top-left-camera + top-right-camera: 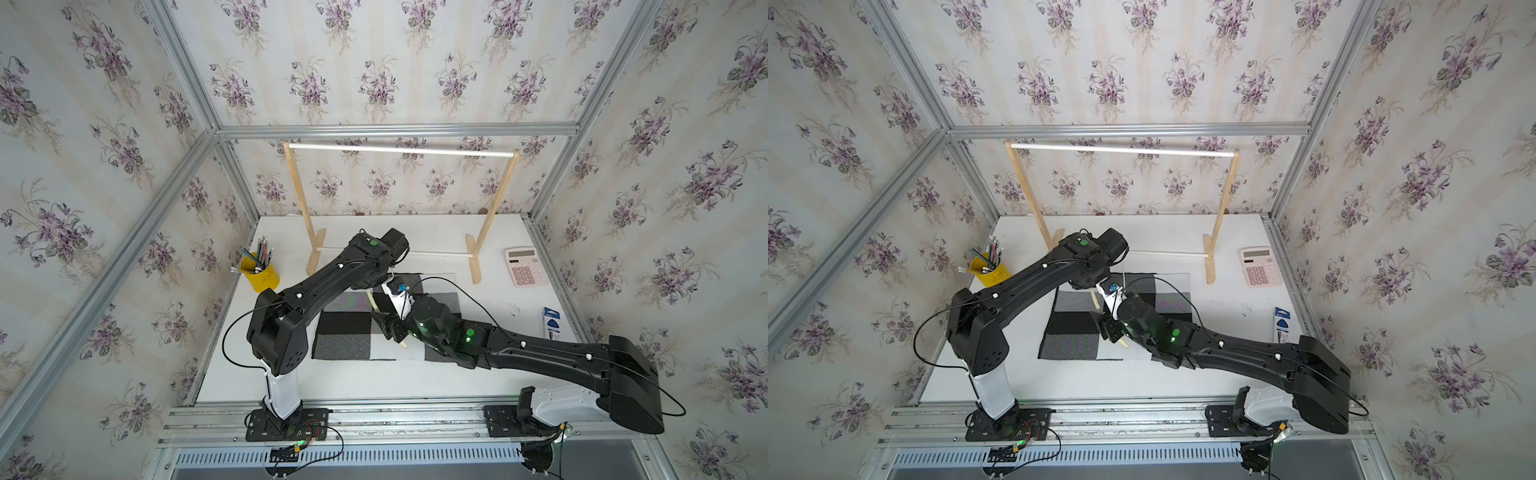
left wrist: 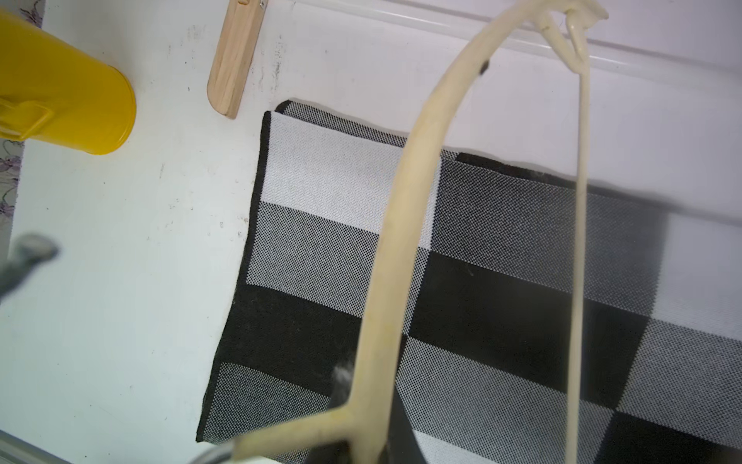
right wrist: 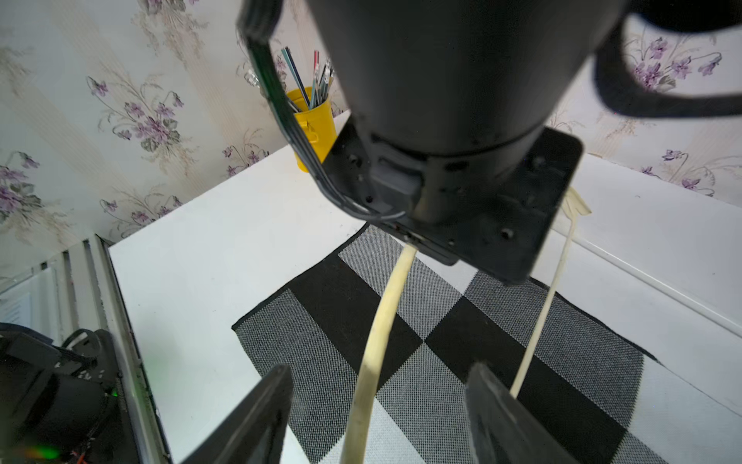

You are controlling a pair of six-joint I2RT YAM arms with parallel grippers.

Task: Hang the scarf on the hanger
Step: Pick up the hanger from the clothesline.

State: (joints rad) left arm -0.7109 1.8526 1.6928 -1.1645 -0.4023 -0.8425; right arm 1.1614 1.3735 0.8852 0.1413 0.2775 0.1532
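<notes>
Both top views, nearly alike, look steeply down on the whole table from high up. Both wrist cameras sit close over the scarf, sharing it and the hanger.

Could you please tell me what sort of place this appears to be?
Probably a robot test cell dressed like a home: floral wallpaper in an aluminium frame, left arm and right arm bolted to a rail, a white table with clothes rack and pencil cup.

Checkered black-grey-white scarf flat on counter; cream curved hanger raised over its middle.
</notes>
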